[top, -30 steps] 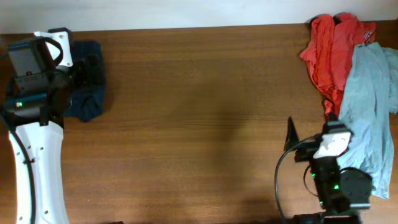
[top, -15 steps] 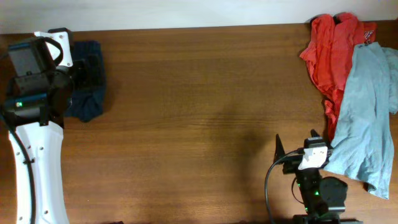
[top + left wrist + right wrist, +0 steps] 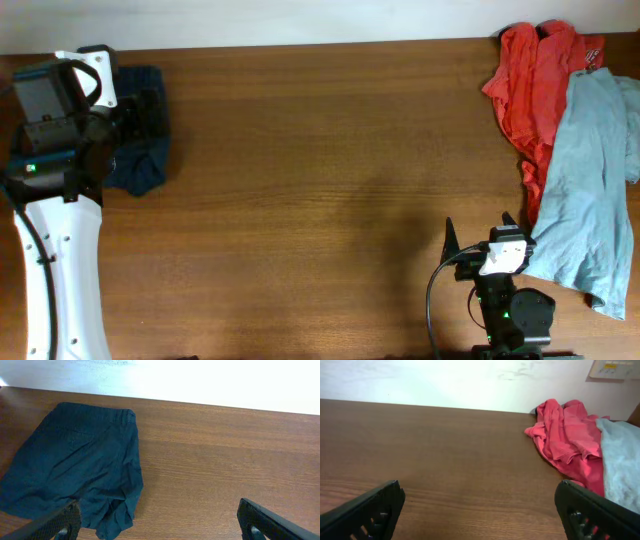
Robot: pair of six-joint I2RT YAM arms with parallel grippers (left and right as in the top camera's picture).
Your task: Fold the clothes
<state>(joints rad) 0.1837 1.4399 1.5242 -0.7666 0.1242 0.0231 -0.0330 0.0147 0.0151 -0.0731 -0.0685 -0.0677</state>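
Note:
The dark navy shorts (image 3: 143,140) lie bunched at the table's far left, partly hidden under my left arm. In the left wrist view the shorts (image 3: 75,475) are spread on the wood, waistband at the top, lower edge crumpled. My left gripper (image 3: 160,522) is open and empty, its left finger over the shorts' lower edge. My right gripper (image 3: 480,510) is open and empty over bare wood near the front edge; it shows in the overhead view (image 3: 478,238).
A red garment (image 3: 528,80) and a pale blue-grey shirt (image 3: 590,180) lie heaped at the right edge, the shirt's hem next to my right arm. Both also show in the right wrist view, the red garment (image 3: 565,440) beside the shirt (image 3: 622,460). A white wall (image 3: 470,380) backs the table.
My right arm has pulled back toward the front edge and left, off the pale shirt. The left arm and the shorts have not moved.

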